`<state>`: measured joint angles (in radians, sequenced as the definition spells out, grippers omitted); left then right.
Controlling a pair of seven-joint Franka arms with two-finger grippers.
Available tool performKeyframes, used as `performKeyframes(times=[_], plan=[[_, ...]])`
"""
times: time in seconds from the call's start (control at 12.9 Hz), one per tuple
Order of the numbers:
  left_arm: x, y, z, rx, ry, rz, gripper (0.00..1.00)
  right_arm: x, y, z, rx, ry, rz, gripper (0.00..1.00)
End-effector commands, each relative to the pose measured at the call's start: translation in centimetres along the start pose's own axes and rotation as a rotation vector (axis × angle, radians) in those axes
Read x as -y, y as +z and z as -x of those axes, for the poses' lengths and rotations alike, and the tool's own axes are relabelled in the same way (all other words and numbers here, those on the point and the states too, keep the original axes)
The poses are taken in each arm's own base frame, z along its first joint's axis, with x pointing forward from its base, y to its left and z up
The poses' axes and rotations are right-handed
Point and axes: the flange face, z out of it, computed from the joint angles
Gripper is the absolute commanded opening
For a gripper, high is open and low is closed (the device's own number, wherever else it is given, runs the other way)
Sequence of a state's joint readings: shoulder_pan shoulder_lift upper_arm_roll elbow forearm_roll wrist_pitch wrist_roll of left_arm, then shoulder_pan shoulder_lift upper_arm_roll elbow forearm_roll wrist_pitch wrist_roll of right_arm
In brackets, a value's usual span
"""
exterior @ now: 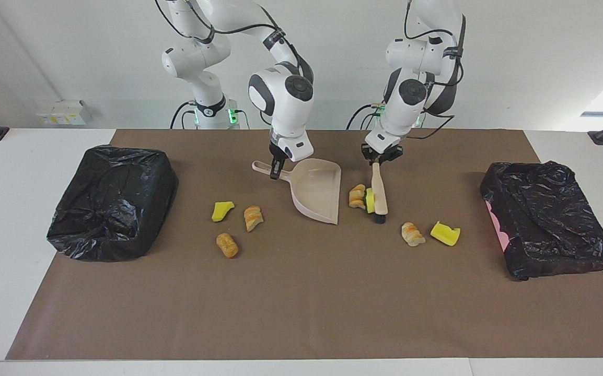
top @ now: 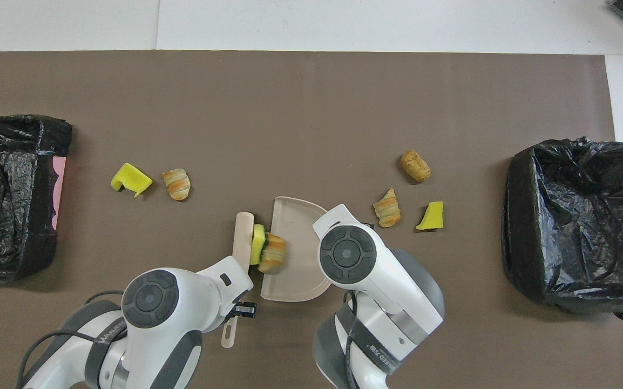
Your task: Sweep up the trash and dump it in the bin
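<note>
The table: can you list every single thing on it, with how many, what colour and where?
Brush: one, beige, held at its handle, pushing two scraps at the dustpan's open edge.
Dustpan: one, beige, mid-table, held by its handle.
Swept scraps: two, a yellow sponge chunk and a tan bread lump, between brush and dustpan.
Other scraps: five; one sponge chunk and one lump toward the left arm's end; one sponge chunk and two lumps toward the right arm's end.
Bins: two, lined with black bags, one at the right arm's end, one at the left arm's end.
Mat: one, brown, covering the table.
Left gripper: shut on the brush.
Right gripper: shut on the dustpan.
</note>
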<state>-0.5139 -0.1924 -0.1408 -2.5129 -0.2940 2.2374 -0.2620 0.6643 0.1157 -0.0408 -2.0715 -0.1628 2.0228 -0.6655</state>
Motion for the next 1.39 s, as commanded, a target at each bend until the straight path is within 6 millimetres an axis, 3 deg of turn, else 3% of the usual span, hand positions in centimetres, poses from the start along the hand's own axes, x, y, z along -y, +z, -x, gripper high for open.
performKeyframes(times=[0.0, 0.31, 0.46, 0.7, 1.0, 1.16, 1.31], plan=[[-4.0, -0.9, -0.2, -0.016, 0.063, 0.038, 0.0, -0.2, 0.1, 0.5, -0.008, -0.016, 0.025, 0.0], [-4.0, -4.2, -1.1, 0.021, 0.036, 0.049, 0.0, -0.3, 0.2, 0.5, -0.007, -0.012, 0.024, 0.0], [-1.6, -6.2, -2.2, 0.043, -0.018, 0.039, 0.0, -0.2, 0.1, 0.5, -0.008, -0.007, 0.025, 0.0], [4.1, -12.7, -5.2, 0.041, -0.009, -0.129, 0.0, -0.3, 0.2, 0.5, -0.008, 0.0, 0.023, 0.0], [10.9, -15.4, -10.2, 0.023, -0.007, -0.191, 0.0, -0.2, 0.1, 0.5, -0.008, -0.002, 0.025, 0.0], [17.3, -16.4, -11.9, 0.007, -0.002, -0.191, 0.0, -0.2, 0.2, 0.5, -0.007, -0.002, 0.024, 0.0], [21.6, -14.8, -14.2, -0.011, 0.033, -0.242, 0.0, -0.2, 0.1, 0.5, -0.009, -0.002, 0.024, 0.0]])
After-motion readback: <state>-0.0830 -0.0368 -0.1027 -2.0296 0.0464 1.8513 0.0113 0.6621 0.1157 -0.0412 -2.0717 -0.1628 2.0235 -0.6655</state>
